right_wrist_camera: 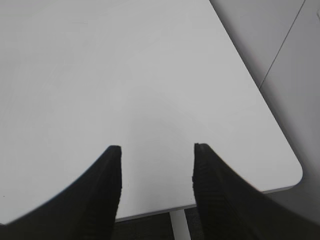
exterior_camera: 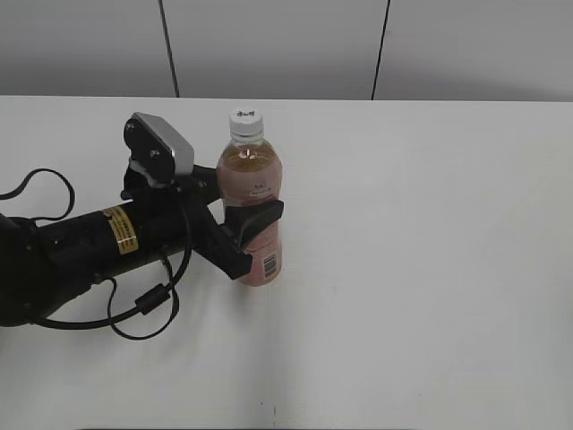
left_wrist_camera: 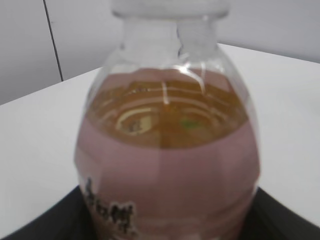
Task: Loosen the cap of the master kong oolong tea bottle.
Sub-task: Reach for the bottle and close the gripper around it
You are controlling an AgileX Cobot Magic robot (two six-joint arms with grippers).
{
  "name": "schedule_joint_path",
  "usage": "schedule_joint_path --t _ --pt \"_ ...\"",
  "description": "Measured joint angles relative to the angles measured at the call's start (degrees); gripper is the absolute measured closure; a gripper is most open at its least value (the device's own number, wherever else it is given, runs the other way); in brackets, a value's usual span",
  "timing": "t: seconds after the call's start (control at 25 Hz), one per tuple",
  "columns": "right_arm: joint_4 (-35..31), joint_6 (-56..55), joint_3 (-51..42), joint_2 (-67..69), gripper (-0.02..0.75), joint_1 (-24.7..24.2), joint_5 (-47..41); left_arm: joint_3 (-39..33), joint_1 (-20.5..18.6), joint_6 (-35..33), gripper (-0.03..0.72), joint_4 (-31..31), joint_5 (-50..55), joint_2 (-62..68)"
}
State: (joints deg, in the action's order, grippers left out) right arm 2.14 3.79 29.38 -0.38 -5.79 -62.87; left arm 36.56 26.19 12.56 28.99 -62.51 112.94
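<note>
The master kong oolong tea bottle (exterior_camera: 253, 184) stands upright on the white table, amber tea above a pink label with a barcode near its base. Its white ribbed cap (exterior_camera: 246, 122) sits on top. My left gripper (exterior_camera: 255, 235) is shut on the bottle's middle, black fingers on either side. In the left wrist view the bottle (left_wrist_camera: 170, 165) fills the frame, with the cap's lower edge (left_wrist_camera: 170, 7) at the top. My right gripper (right_wrist_camera: 156, 150) is open and empty over the bare table; it is out of the exterior view.
The white table (exterior_camera: 430, 269) stretches right of the bottle. My left arm and its black cable (exterior_camera: 143, 305) lie at the left. In the right wrist view the table's rounded corner (right_wrist_camera: 295, 170) and a table leg show, with a grey wall behind.
</note>
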Motion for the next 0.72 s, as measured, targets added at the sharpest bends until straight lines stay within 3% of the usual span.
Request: schedule_joint_path --t 0.72 --pt "0.0 0.0 0.0 0.0 0.381 0.0 0.0 0.0 0.0 0.0 0.279 0.7 0.1 -0.1"
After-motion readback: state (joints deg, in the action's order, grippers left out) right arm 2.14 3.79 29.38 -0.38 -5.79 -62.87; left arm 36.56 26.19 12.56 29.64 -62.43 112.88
